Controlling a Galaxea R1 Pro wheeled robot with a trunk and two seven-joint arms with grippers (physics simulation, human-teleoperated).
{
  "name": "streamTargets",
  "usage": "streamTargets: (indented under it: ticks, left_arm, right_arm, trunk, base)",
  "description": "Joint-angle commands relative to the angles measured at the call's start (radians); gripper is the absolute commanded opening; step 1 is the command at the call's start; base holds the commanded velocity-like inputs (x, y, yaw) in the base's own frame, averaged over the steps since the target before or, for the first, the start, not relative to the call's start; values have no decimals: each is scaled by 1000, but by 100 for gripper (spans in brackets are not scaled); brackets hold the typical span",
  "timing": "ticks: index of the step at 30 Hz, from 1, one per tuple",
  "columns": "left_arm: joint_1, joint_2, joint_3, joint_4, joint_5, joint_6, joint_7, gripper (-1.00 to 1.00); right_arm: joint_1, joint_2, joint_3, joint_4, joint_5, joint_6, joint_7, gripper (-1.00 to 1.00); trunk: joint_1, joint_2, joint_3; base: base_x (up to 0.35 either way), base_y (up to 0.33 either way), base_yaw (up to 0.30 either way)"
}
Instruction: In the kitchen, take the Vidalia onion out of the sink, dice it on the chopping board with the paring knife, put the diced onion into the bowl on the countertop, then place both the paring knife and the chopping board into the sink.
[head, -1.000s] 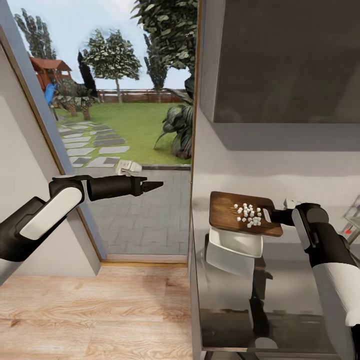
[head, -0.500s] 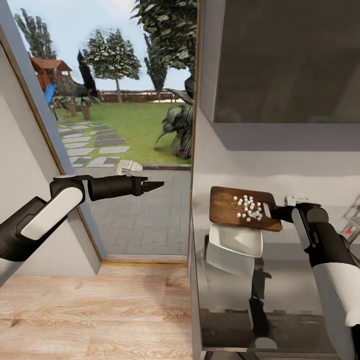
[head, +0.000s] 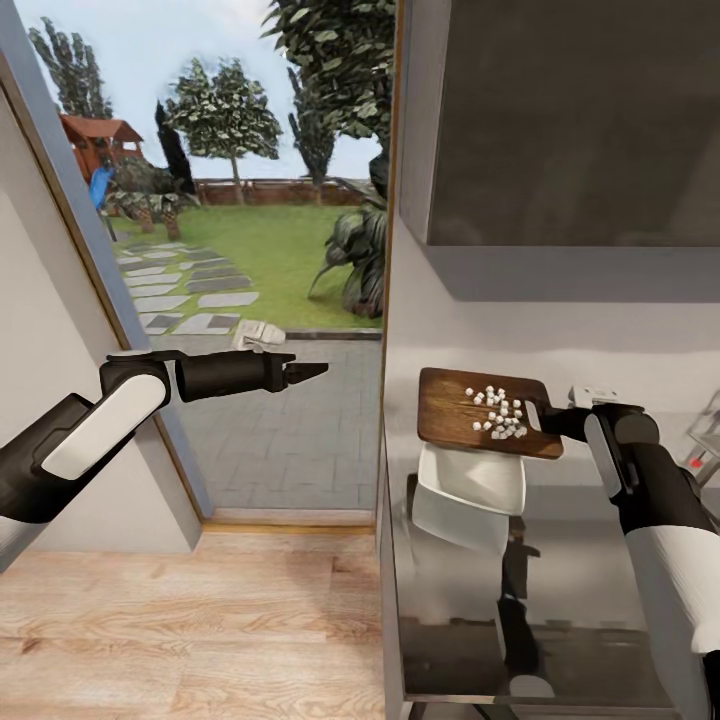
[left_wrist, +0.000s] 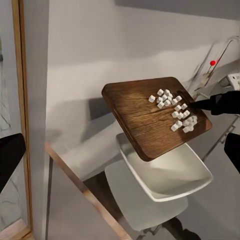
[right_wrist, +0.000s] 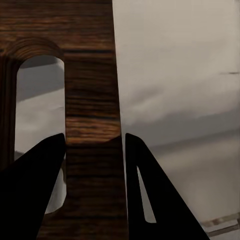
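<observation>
- The right gripper (head: 548, 420) is clamped on the handle end of the dark brown rectangular wooden chopping board (head: 455, 418); in the right wrist view its two black fingers (right_wrist: 35, 170) sit on either side of the strip of wood beside the slot handle.
- The board is held above the glossy dark grey countertop (head: 560, 590), near its left edge, and looks slightly tilted, though the angle is hard to judge.
- A cluster of small white diced onion pieces (head: 497, 410) lies on the board towards the handle end.
- The shallow white squarish bowl (head: 480, 478) sits on the countertop directly under the board, which hides the bowl's far rim.
- The left gripper (head: 310, 372) reaches out over the doorway, well apart from the countertop, fingers spread wide open and holding nothing.
- A chrome tap with a red knob (head: 698, 462) is cut off at the picture's right edge.
</observation>
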Motion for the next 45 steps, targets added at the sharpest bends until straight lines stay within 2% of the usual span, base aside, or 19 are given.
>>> streamTargets:
  ticks: [1, 23, 37, 45]
  left_arm:
    - [-1, 1, -1, 0, -1, 2, -3, 100]
    - [-1, 1, -15, 0, -1, 2, -3, 100]
    - [-1, 1, -16, 0, -1, 2, -3, 100]
    - [-1, 1, -16, 0, -1, 2, -3, 100]
  right_arm:
    - [-1, 0, -1, -1, -8, 4, -2, -100]
    - [0, 1, 2, 0, -8, 4, -2, -100]
    - [0, 3, 39, 2, -8, -52, -2, -100]
    - [1, 24, 42, 4, -8, -54, -2, -100]
  trunk:
    - [0, -1, -2]
    - [0, -1, -2]
    - [0, -1, -2]
    - [0, -1, -2]
  base:
    - [-46, 0, 0]
    - [-43, 0, 0]
    - [0, 0, 0]
    - [0, 0, 0]
